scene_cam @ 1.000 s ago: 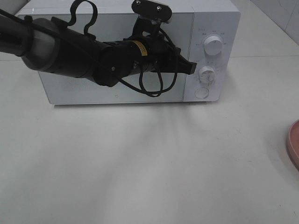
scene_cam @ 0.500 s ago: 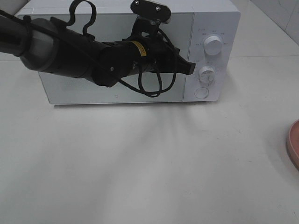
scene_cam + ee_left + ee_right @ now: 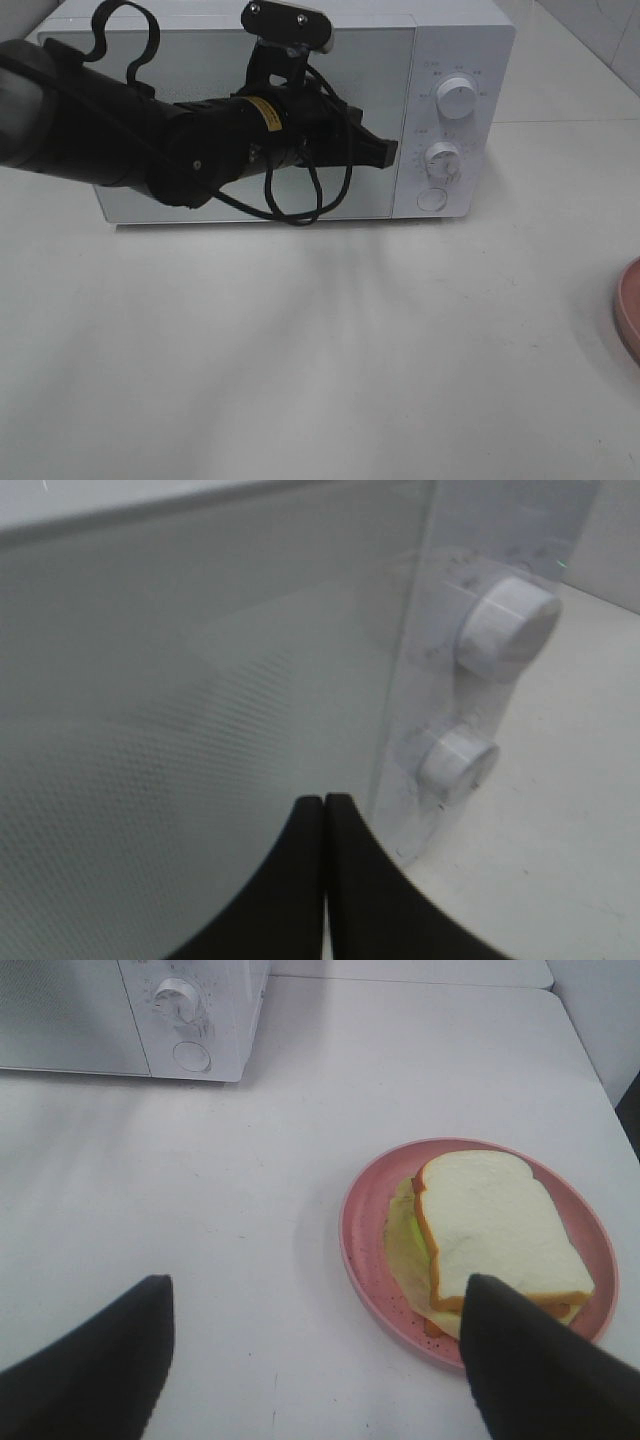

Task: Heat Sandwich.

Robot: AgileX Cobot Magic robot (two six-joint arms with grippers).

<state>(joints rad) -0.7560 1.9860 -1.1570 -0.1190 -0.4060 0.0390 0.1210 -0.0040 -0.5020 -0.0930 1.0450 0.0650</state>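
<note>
1. Step in hand, as judged: opening the white box-shaped microwave oven (image 3: 300, 110), which stands with its glass door shut at the far edge of the white worktop (image 3: 320, 350). The sandwich is not yet inside.
2. Left gripper (image 3: 385, 155): its black fingers (image 3: 300, 880) are pressed fully together and hold nothing. The tip sits in front of the door (image 3: 200, 710), near the seam with the control panel.
3. Right gripper (image 3: 315, 1360): jaws spread wide, nothing between them, hovering over the worktop near the plate.
4. The sandwich (image 3: 495, 1235), pale bread over yellowish and pink layers, lies on the round pink plate (image 3: 365, 1210) by the right edge of the worktop, well apart from the oven.
5. Next move, as judged: the left gripper must free the door, either at its edge or by the round button (image 3: 431, 198) below the two white dials (image 3: 457, 98); which one releases it cannot be told.
6. Obstruction: the left arm and its looping cable cross the door front and would need to clear its swing.
</note>
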